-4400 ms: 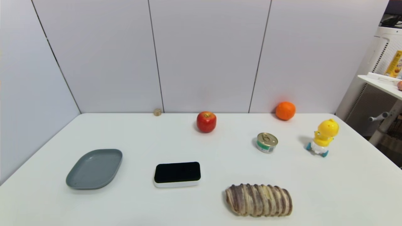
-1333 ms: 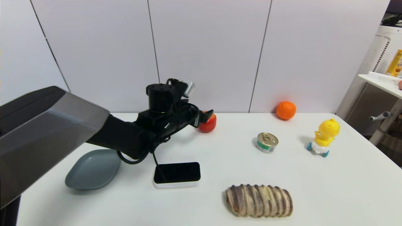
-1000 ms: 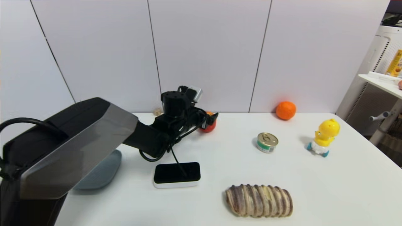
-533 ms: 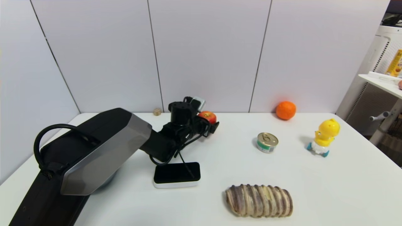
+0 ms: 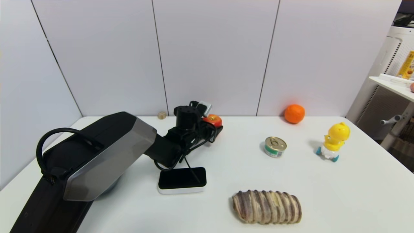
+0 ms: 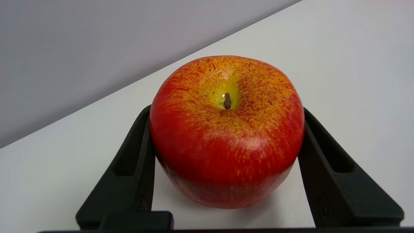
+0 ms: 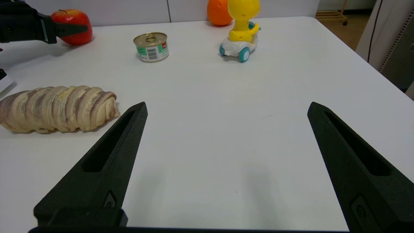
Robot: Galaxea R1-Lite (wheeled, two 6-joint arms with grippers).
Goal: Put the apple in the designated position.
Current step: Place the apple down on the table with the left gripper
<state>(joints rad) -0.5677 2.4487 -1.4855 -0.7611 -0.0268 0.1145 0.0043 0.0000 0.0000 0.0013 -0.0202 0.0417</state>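
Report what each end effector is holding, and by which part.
The left end effector grips the apple by its two opposite sides, fingers pressed against its flanks, stem up. The right end effector is open over the table, holding nothing.

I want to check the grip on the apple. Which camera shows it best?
The left wrist view: the apple fills it, a finger against each side. The head view hides most of it behind the left hand; the right wrist view shows it small and far.
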